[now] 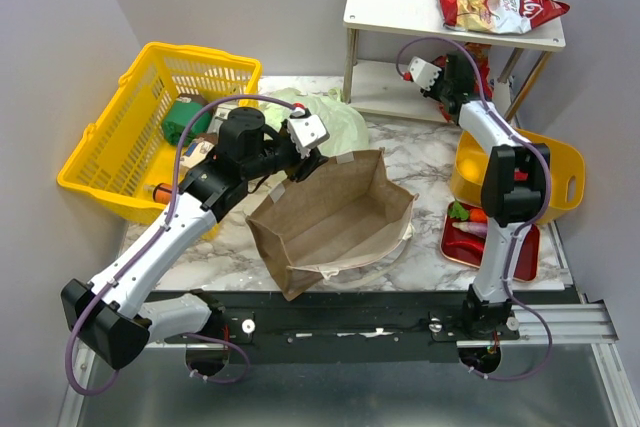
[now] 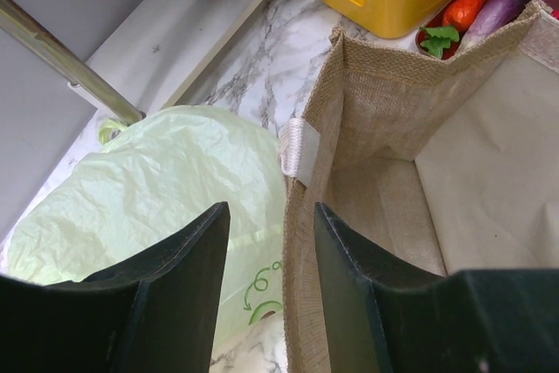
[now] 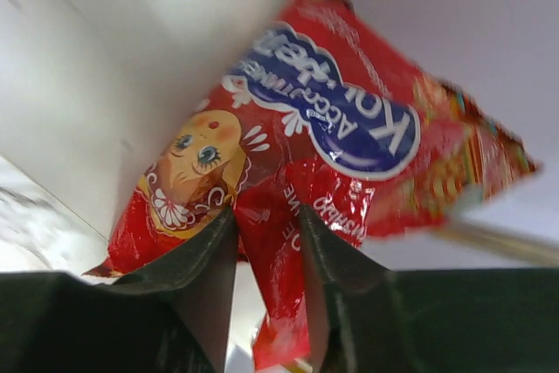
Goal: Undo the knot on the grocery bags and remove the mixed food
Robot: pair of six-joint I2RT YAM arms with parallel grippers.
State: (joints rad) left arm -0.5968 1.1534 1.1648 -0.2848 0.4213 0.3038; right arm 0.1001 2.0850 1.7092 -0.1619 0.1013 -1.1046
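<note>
Shiny red foil snack packet [image 3: 297, 155] pinched at its edge in right fingers [image 3: 201, 277]; slick film may slip. Left fingers [image 2: 183, 268] spread astride stiff brown bag [image 2: 367, 111] rim; could snag.

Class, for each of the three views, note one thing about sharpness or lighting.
Top view: evenly lit and sharp, soft shadow inside the brown bag. Left wrist view: green bag crisp, the left gripper's fingers dark with little detail. Right wrist view: the red packet smears toward its right edge.
</note>
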